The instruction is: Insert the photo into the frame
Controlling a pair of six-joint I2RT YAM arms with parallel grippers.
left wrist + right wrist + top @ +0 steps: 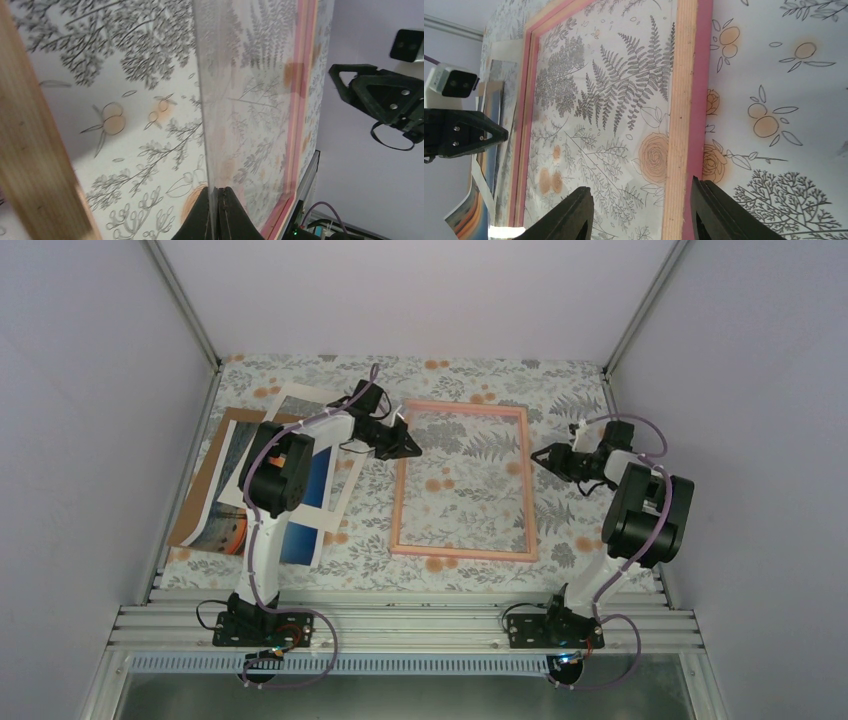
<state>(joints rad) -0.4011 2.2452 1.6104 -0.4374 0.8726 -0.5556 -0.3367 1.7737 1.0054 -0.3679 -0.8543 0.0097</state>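
Observation:
The pink frame (pixel 527 480) lies flat mid-table, and the floral cloth shows through it. My left gripper (pixel 410 445) is at the frame's upper left rail, shut on the edge of a clear pane (pixel 245 100) that stands tilted up from the frame (pixel 302 100). My right gripper (pixel 540 458) is open, with its jaws on either side of the frame's right rail (pixel 686 100). The photo (pixel 222 525), orange and blue, lies at the left, partly under the left arm and a white mat (pixel 335 495). Its corner (pixel 466 217) also shows in the right wrist view.
A brown backing board (pixel 205 475) lies under the photo by the left wall. White walls close in the table on three sides, with metal posts in the far corners. An aluminium rail (pixel 400 625) carrying both arm bases runs along the near edge.

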